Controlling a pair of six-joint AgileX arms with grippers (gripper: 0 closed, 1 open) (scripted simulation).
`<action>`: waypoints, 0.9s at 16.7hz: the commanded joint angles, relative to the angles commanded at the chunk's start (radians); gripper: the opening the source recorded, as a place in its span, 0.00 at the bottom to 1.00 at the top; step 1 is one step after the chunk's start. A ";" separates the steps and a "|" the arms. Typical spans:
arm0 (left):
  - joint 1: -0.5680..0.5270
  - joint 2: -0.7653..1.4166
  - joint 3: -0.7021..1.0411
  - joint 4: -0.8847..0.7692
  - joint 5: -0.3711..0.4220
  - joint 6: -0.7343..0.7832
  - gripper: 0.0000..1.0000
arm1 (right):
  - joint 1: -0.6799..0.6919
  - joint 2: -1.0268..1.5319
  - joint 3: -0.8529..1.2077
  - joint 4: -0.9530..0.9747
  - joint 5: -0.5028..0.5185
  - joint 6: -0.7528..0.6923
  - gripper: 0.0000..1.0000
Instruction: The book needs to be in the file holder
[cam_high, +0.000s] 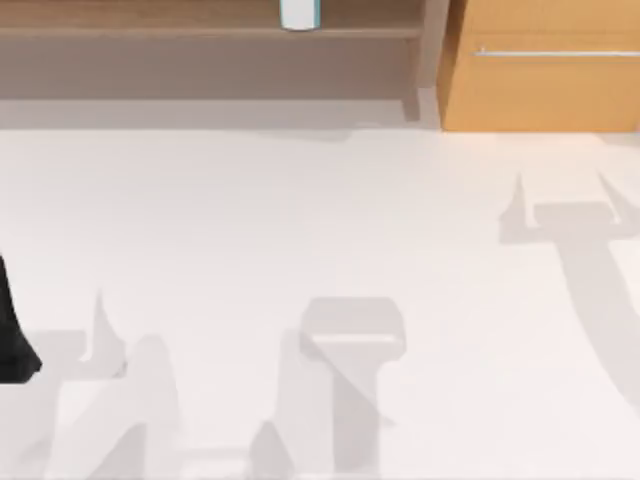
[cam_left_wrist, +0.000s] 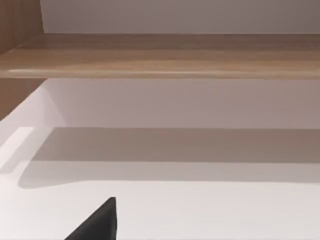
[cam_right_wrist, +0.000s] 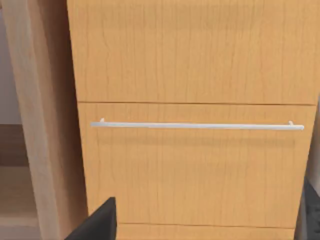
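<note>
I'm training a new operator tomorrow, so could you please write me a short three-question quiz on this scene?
1. Where is the book? A) on the floor B) on the wooden shelf at the back C) on a chair
2. True or false: the right gripper faces the white handle of the cabinet drawer, with its fingers apart.
3. Fill in: in the top view, the cabinet stands at the back ____ corner of the table.
Key: 1 B; 2 true; 3 right.
</note>
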 joint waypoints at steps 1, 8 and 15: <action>0.000 0.000 0.000 0.000 0.000 0.000 1.00 | 0.036 0.099 0.076 0.024 0.033 0.001 1.00; 0.000 0.000 0.000 0.000 0.000 0.000 1.00 | 0.269 0.801 0.614 0.189 0.255 -0.006 1.00; 0.000 0.000 0.000 0.000 0.000 0.000 1.00 | 0.391 1.348 1.039 0.314 0.425 -0.021 1.00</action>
